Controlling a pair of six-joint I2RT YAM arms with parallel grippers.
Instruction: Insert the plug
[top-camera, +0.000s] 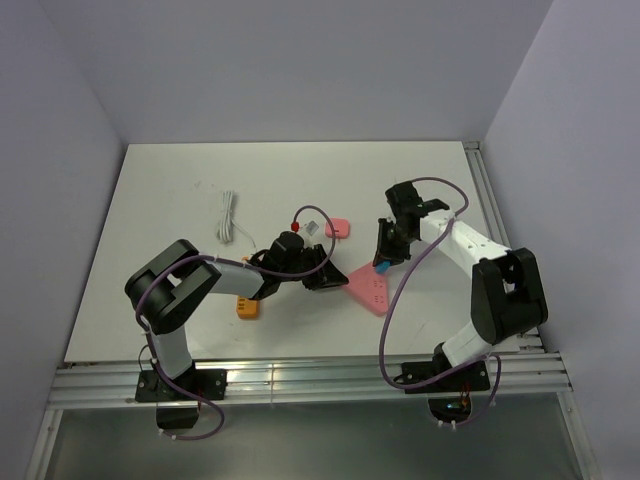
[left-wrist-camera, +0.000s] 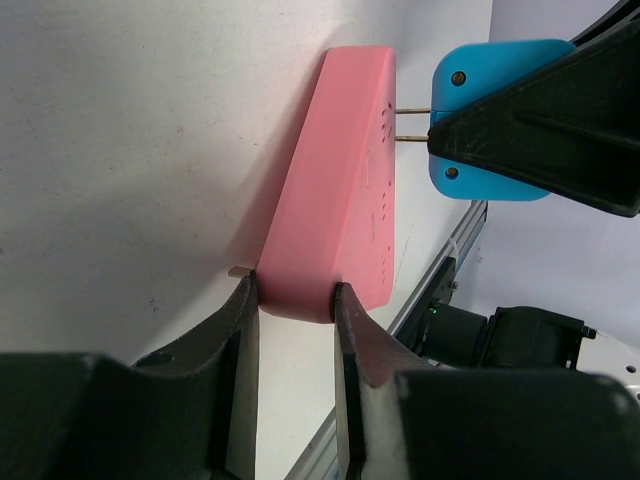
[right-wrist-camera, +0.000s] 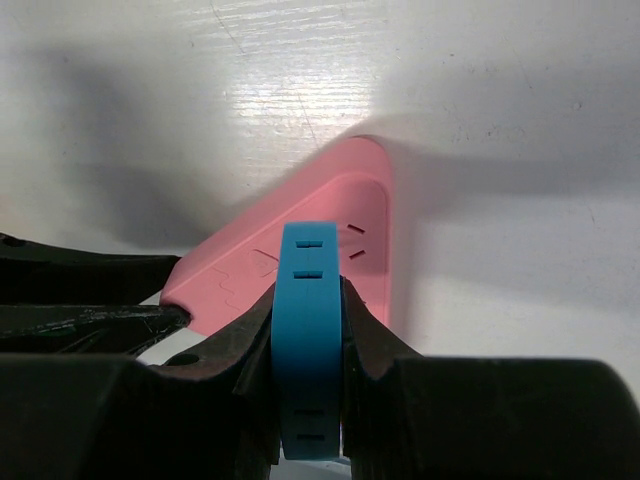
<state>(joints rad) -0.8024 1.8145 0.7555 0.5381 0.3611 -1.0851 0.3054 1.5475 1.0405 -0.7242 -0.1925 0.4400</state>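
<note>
Well left of the socket (top-camera: 368, 288), a white cable (top-camera: 228, 218) and an orange piece (top-camera: 246, 306) are lying out of the way, taking no part. At the socket's left corner the left gripper (left-wrist-camera: 293, 300) is pinching the block in a narrow grip, a finger on each side. It is seemingly bracing the block so that it is not sliding across the table (top-camera: 150, 200) when pushed. The plug (left-wrist-camera: 490, 70) is hanging at the socket's slotted face, its two prongs (left-wrist-camera: 412, 124) pointing square at the holes with their tips reaching the face; whether they are entering yet I cannot tell. On the socket's right the right gripper (right-wrist-camera: 310, 310) is clamping the plug by its flat sides, leaving the prongs free and aimed. Judging by this, the insertion is only just starting, and a straight push along the prongs is looking like the next need.
</note>
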